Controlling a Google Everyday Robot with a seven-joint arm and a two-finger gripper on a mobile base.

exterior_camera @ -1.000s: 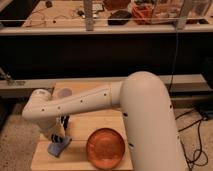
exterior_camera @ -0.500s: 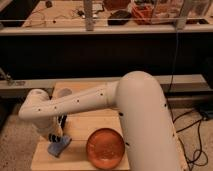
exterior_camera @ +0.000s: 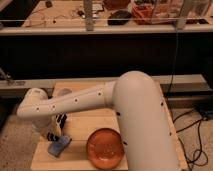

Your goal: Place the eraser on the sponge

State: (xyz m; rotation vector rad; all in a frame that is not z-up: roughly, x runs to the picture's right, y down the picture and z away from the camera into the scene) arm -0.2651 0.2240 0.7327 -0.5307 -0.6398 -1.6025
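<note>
My gripper [exterior_camera: 56,131] hangs just above the sponge [exterior_camera: 59,146], near the table's [exterior_camera: 86,126] front left corner; it is partly open, but I cannot tell whether it holds anything. A copper bowl [exterior_camera: 105,147] sits just beside the sponge.

A light wooden table [exterior_camera: 82,125] stood before a dark panel [exterior_camera: 75,57]. Above ran a cluttered workbench [exterior_camera: 55,12] behind a pale rail [exterior_camera: 100,29]. Black cables [exterior_camera: 197,145] lay on speckled floor [exterior_camera: 12,150]. The gripper [exterior_camera: 56,131] was low over the table's near corner.

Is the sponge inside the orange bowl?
No, the sponge lies on the table beside the bowl, with the gripper close by it.
</note>
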